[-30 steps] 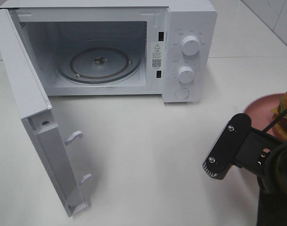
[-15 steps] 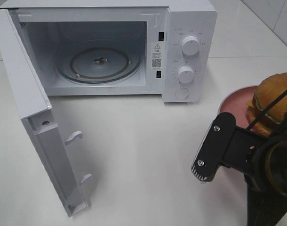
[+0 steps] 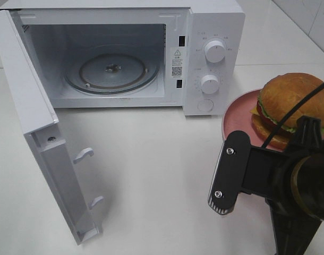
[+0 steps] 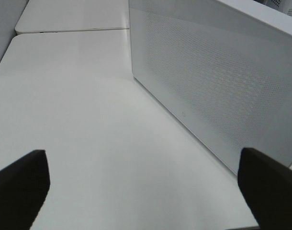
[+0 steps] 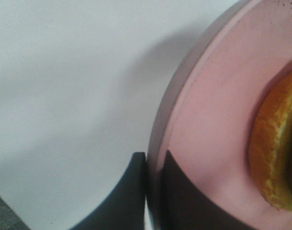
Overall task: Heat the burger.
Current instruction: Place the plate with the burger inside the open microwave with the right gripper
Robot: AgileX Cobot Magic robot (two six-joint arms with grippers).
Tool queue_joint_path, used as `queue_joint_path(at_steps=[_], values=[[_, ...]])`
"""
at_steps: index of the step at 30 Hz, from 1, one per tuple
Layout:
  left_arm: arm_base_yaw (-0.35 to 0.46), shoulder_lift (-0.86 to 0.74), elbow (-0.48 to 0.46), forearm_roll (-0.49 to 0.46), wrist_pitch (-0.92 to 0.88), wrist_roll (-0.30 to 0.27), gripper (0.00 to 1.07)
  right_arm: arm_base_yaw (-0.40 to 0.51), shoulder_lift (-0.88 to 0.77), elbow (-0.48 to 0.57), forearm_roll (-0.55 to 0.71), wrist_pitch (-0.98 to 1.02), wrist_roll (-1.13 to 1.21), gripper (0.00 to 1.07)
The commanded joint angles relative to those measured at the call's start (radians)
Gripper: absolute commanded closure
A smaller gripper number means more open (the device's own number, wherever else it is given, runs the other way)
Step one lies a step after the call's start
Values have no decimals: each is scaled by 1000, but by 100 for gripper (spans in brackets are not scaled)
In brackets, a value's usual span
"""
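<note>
The burger sits on a pink plate on the right of the table, just right of the white microwave. In the right wrist view my right gripper is shut on the plate's rim, one finger on each side, with the burger's bun close by. From above, my right arm covers the plate's near edge. The microwave door stands wide open, showing the bare glass turntable. My left gripper is open and holds nothing, beside the door's outer face.
The open door juts toward the front left, its latch hooks pointing inward. Two knobs and a round button sit on the microwave's right panel. A tiled wall rises at the back right.
My right arm has carried the plate with the burger leftward, toward the microwave; more of the burger now shows. The left gripper and the door have not moved.
</note>
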Motion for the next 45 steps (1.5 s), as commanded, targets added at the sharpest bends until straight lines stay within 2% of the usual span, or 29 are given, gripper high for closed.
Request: queue_joint_path(at_steps=[1, 21, 25, 34, 45], values=[[2, -17, 2, -6, 4, -5, 7, 5, -1, -2, -76, -11, -51, 107], [2, -17, 2, -6, 4, -5, 7, 5, -1, -2, -116, -214, -304, 107], [2, -17, 2, -6, 4, -5, 7, 5, -1, -2, -124, -270, -436, 107], [2, -17, 2, -6, 4, -5, 7, 5, -1, -2, -127, -296, -482, 107], [2, -17, 2, -6, 4, -5, 7, 1, -1, -2, -115, -418, -616, 107]])
